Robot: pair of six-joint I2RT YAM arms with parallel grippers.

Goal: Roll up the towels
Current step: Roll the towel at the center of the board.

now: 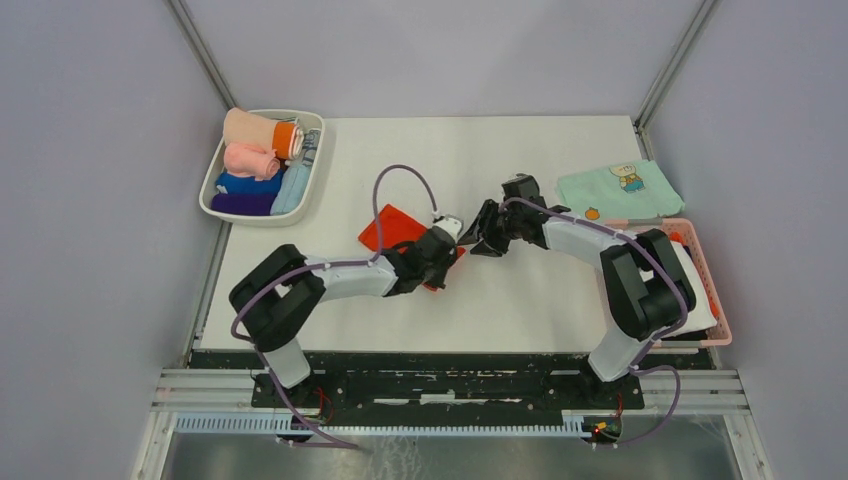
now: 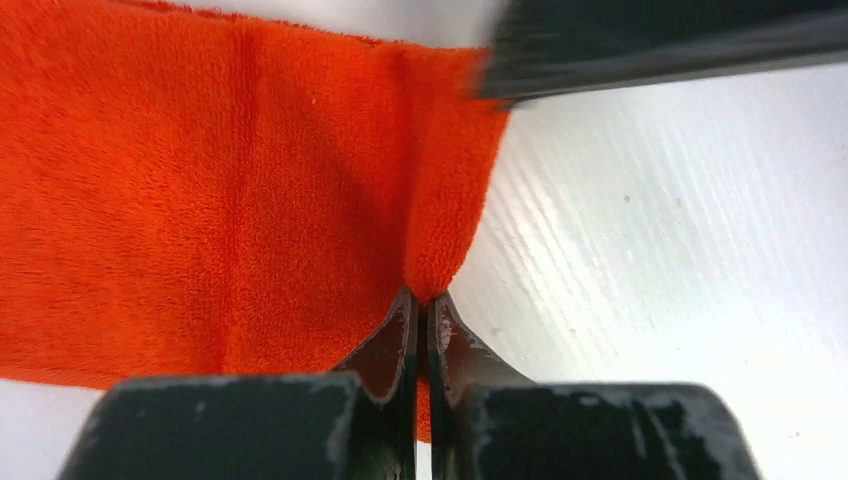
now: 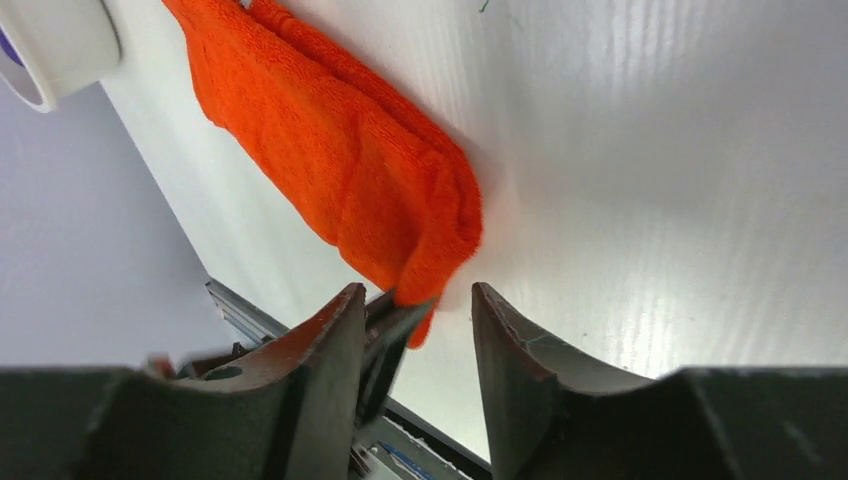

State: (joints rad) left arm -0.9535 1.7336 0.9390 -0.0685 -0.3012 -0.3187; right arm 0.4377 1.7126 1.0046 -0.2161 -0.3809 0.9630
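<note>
We see the left pincer (image 2: 422, 300) pinching a ridge of fuzzy red-orange towel (image 2: 200, 180); the right wrist view shows the right pincer (image 3: 415, 295) parted over the glossy bench (image 3: 650, 150).

Two baskets (image 1: 212, 178) (image 1: 712, 290), one mint cloth (image 1: 610, 188), one tabletop towel (image 1: 388, 225)

White table (image 1: 520, 295) bears an orange towel (image 1: 385, 224), white bin (image 1: 268, 113) — and mint cloth (image 1: 608, 192)

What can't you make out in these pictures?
Top view: the left arm hides the near corner of the orange towel; the right arm covers most of the pink basket.
Left wrist view: dark bar, top right, too blurred to identify.
Right wrist view: the white bin, cut off by the corner.
</note>
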